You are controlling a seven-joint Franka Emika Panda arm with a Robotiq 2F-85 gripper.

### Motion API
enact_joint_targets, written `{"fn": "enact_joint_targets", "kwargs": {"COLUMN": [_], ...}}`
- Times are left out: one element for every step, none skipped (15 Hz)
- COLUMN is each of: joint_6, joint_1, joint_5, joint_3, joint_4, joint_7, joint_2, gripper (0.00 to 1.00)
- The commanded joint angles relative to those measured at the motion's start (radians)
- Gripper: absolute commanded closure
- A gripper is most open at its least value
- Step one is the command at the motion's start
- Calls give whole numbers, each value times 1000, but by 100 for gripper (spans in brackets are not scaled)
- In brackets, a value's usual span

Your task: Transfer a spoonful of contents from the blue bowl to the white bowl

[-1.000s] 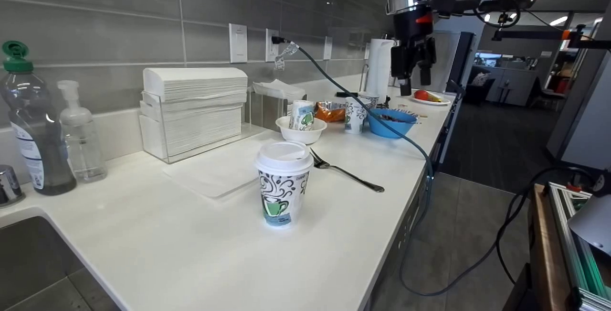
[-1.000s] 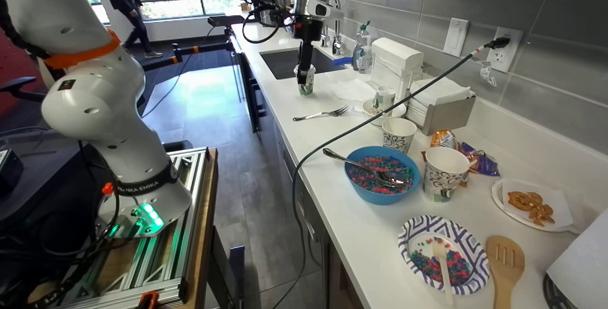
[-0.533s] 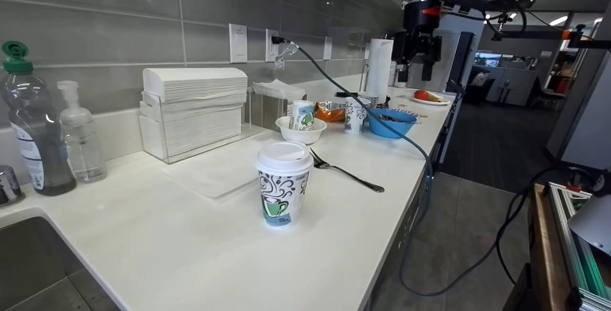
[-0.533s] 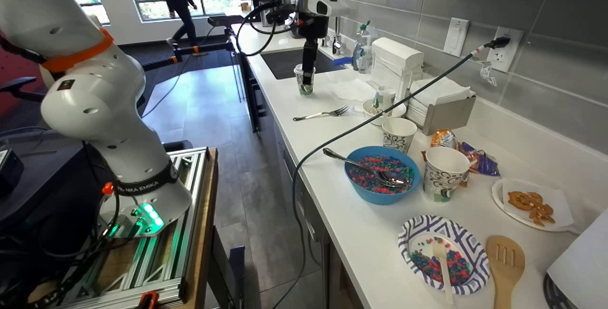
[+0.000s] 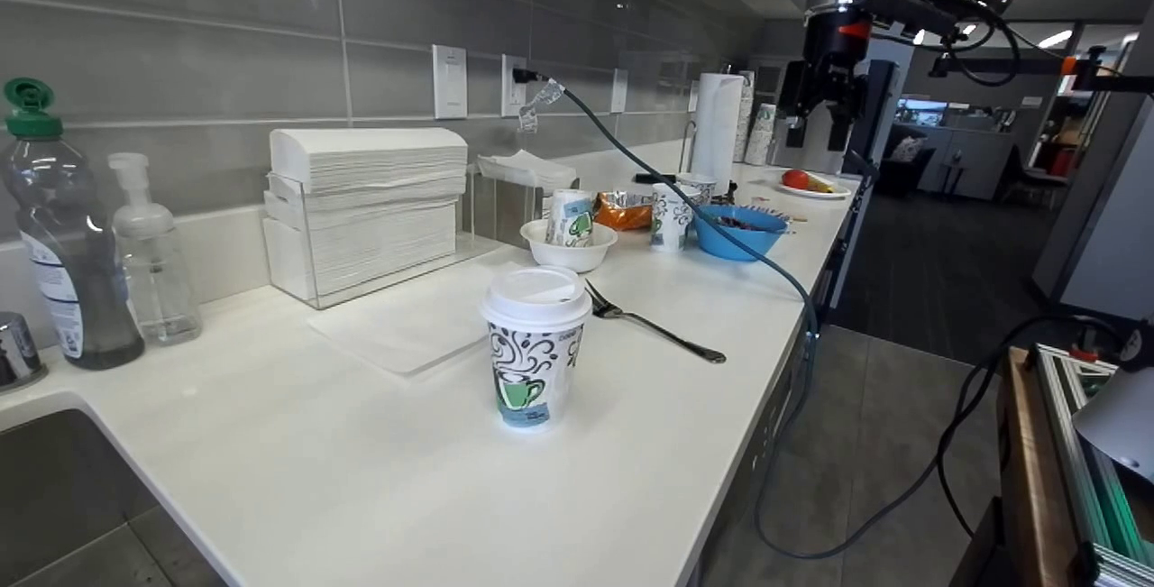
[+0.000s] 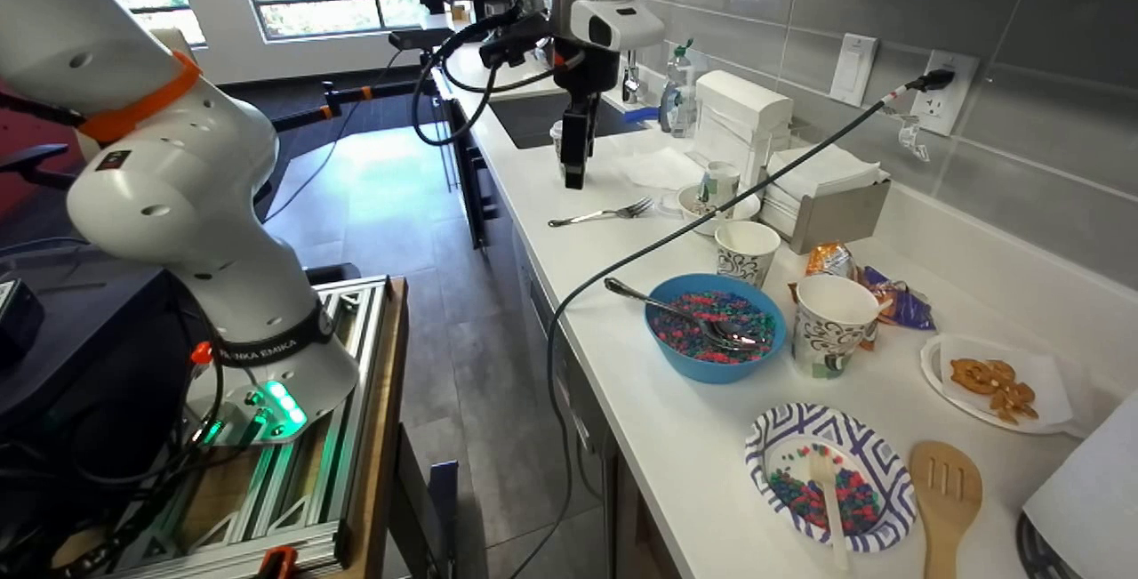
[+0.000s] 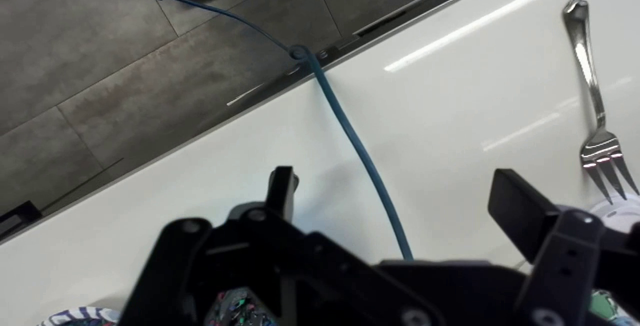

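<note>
The blue bowl point(image 6: 711, 372) stands near the counter's front edge, filled with small multicoloured bits. A metal spoon point(image 6: 636, 292) lies in it, its handle sticking out over the rim. Farther along the counter is the white bowl point(image 5: 572, 258), with a paper cup standing in it. My gripper point(image 6: 576, 179) hangs fingers-down above the counter, on the sink side of the blue bowl and apart from both bowls. In the wrist view the gripper point(image 7: 395, 186) is wide open and holds nothing; its black linkage hides most of the blue bowl, though some of the coloured contents point(image 7: 240, 311) show through.
A cable point(image 6: 658, 245) slants from the wall outlet across the counter, between gripper and blue bowl. Nearby stand paper cups point(image 6: 747, 250), a lidded cup point(image 5: 536, 362) and a fork point(image 5: 667, 334). A patterned plate point(image 6: 769, 432) and wooden spatula point(image 6: 947, 494) lie beyond the blue bowl.
The open gripper has travelled along the counter, away from the sink and closer to the blue bowl. Bowls, spoon and cups have stayed put. A person in the background has walked rightward.
</note>
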Motion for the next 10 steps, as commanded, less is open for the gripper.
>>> {"fn": "enact_joint_targets", "kwargs": {"joint_6": [-9, -2, 4, 12, 18, 32, 39, 52, 71, 95], "joint_1": [-50, -64, -79, -92, -102, -111, -114, -115, -112, -110], "joint_5": [4, 3, -1, -4, -4, 2, 13, 18, 28, 36], "joint_3": [-61, -78, -92, -105, -116, -125, -134, -137, -138, -138], "joint_4": [-36, -35, -26, -17, -8, 0, 9, 20, 30, 37], "joint_7": [-95, -115, -128, -139, -148, -150, -159, -161, -161, -158], "joint_2": [-36, -29, -13, 5, 25, 47, 69, 99, 126, 154], "gripper": [0, 0, 0, 0, 0, 0, 0, 0, 0, 0]}}
